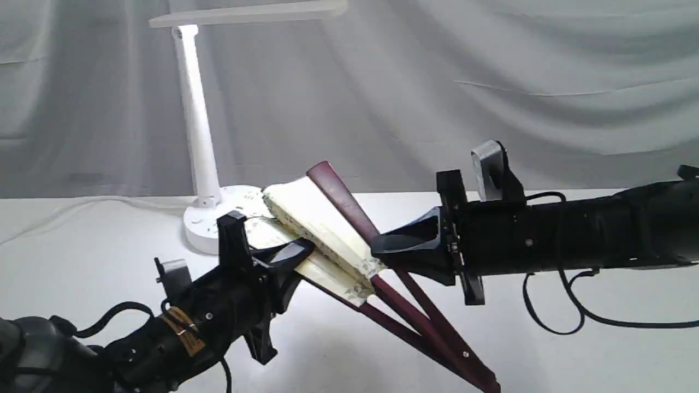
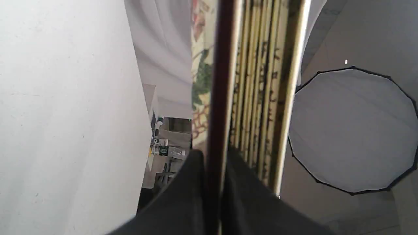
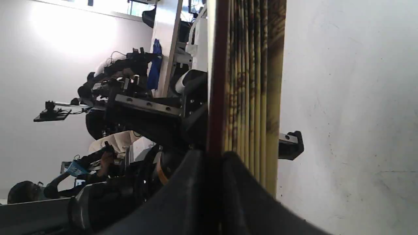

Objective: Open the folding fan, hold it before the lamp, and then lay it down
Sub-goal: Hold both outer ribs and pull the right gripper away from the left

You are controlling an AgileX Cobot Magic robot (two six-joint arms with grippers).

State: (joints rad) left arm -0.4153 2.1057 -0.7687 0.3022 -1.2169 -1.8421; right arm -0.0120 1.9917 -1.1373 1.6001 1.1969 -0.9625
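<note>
The head of the lamp (image 1: 196,125) runs off the top of the exterior view. The folding fan (image 1: 322,224) and left gripper (image 1: 300,252) cover part of its base. The fan's bottom tip is cut off. Its writing is too blurry to read.

1 fan (image 1: 314,213), 1 lamp (image 1: 196,136), 2 tools (image 1: 299,254) (image 1: 382,245)

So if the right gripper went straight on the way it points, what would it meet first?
The right gripper is shut on the folding fan, so it would push the fan first. Beyond it, the left gripper, also clamped on the fan, looks in line, though depth is unclear.
</note>
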